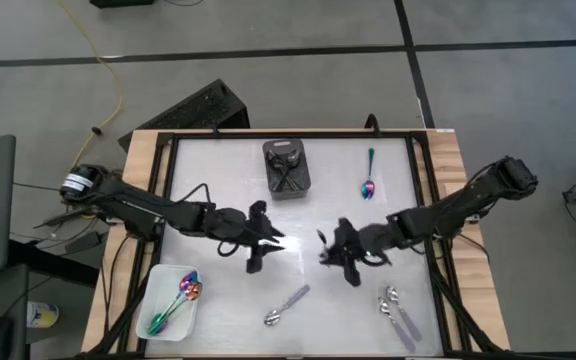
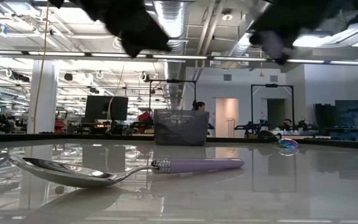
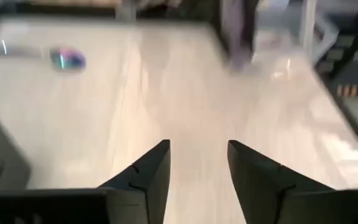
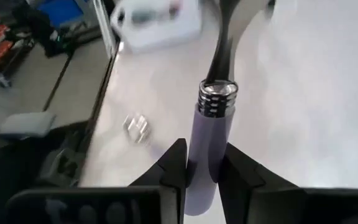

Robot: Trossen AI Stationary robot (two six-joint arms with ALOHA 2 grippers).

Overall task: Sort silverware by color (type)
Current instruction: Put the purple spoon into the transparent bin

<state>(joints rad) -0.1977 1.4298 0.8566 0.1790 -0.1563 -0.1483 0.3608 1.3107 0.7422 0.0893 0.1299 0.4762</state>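
On the glossy white worktop (image 1: 228, 185), the right hand (image 4: 202, 163) grips a lilac-handled spoon (image 4: 209, 134) at centre; the left hand (image 3: 197, 163) hovers released. Another lilac-handled spoon (image 2: 126, 168) lies near. Behind, an open workshop with ceiling ducts.

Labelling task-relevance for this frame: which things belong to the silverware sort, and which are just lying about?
Job: held lilac-handled silver spoon, in right gripper; loose lilac-handled silver spoon; silver spoon cluster; lone iridescent rainbow spoon; rainbow spoons in white rectangular tray; dark spoons in small black bin.
Lying about: yellow floor cable; black slab behind table.
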